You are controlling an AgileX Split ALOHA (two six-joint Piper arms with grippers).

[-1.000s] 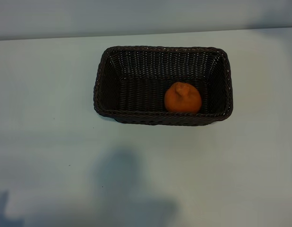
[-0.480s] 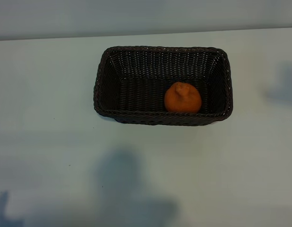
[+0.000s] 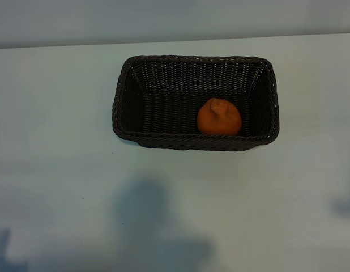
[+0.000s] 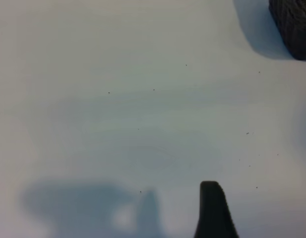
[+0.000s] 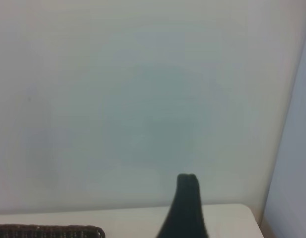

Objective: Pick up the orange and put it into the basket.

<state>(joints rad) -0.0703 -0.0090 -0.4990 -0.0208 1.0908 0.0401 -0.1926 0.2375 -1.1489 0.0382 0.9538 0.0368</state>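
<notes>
Inside the basket [image 3: 195,102], against its near wall and toward its right end, the orange [image 3: 219,117] rests on the woven floor, so I judge the main work finished: the fruit is placed and nothing grips it. What is left for me, as I judge it, is only to bring both arms home. Going from the left of the basket to its right: the left gripper [image 4: 262,218] hangs over bare table [image 3: 56,170] on the basket's left side, where its wrist view catches only a dark corner of the wicker; one finger [image 4: 212,210] shows, with free table beside it, and the jaws stand apart and hold nothing. The right gripper is high up, to the right of the basket and on its near side, a strip of the rim lying low in its wrist view; one finger [image 5: 185,208] is seen, and this tool is released too, empty. Compared with the earlier pictures, orange and basket have not moved at all. Only a faint shadow right of the basket has travelled, from level with its far wall toward the near table edge.
</notes>
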